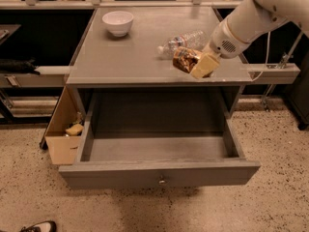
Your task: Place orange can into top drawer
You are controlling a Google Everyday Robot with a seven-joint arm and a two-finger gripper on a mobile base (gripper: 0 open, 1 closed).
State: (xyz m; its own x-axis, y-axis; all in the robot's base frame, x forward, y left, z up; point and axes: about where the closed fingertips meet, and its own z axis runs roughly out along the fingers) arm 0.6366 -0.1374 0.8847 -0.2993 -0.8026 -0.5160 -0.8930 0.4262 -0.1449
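Note:
The orange can (185, 59), mottled orange-brown with a silver end, lies sideways in my gripper (197, 63). The gripper is shut on it, just above the right part of the grey cabinet top (130, 52), near its front edge. My white arm comes in from the upper right. The top drawer (159, 174) is pulled fully open below, wide and shallow, with a small round knob on its front panel. Its inside holds nothing.
A clear plastic water bottle (181, 41) lies on its side just behind the can. A white bowl (118, 22) stands at the back left of the top. A cardboard box (65, 132) leans at the cabinet's left side. A shoe tip (36, 226) shows at bottom left.

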